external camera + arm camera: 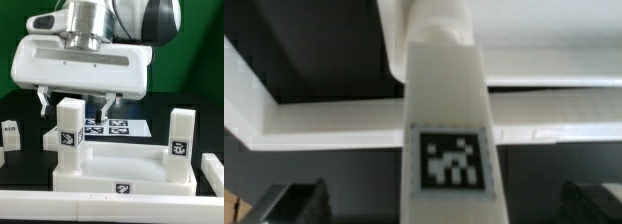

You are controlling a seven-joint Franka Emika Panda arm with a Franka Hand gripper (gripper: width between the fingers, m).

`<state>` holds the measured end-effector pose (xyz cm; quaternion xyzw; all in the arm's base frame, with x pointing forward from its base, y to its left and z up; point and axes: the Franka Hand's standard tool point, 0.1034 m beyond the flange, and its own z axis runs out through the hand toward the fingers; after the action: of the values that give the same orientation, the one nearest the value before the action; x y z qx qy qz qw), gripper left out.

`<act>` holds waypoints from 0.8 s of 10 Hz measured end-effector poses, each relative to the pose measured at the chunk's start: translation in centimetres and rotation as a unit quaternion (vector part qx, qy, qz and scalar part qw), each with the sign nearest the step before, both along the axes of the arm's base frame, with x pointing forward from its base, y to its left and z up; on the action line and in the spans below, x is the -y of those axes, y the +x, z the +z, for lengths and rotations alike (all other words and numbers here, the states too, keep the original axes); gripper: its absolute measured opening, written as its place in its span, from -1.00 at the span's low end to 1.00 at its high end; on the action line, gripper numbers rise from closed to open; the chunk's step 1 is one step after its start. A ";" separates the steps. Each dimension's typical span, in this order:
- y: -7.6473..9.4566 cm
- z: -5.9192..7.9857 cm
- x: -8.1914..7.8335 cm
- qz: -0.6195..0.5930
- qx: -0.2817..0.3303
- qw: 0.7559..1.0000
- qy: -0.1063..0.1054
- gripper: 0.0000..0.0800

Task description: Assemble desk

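Observation:
The desk's white tabletop lies with its rim up in the middle of the black table. Two white square legs stand upright on it: one at the exterior view's left, one at its right. My gripper hangs over the left leg, open, with a finger on each side of the leg's top and a gap on both sides. In the wrist view that leg and its tag run between my dark fingertips, which do not touch it; my gripper is open. The tabletop's rim shows behind.
The marker board lies flat behind the tabletop. A loose white leg rests at the exterior view's far left and a white bar at the far right. A long white bar runs along the front edge.

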<state>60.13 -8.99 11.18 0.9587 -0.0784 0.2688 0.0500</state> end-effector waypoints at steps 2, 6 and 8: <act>0.2 1.3 0.1 -0.001 -0.006 1.000 0.009 0.62; 0.9 3.0 -0.2 -0.002 -0.032 0.999 0.035 0.62; 0.7 2.3 -0.3 -0.002 -0.048 0.998 0.041 0.62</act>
<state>60.81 -8.73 13.51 0.9717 -0.0883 0.2187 0.0150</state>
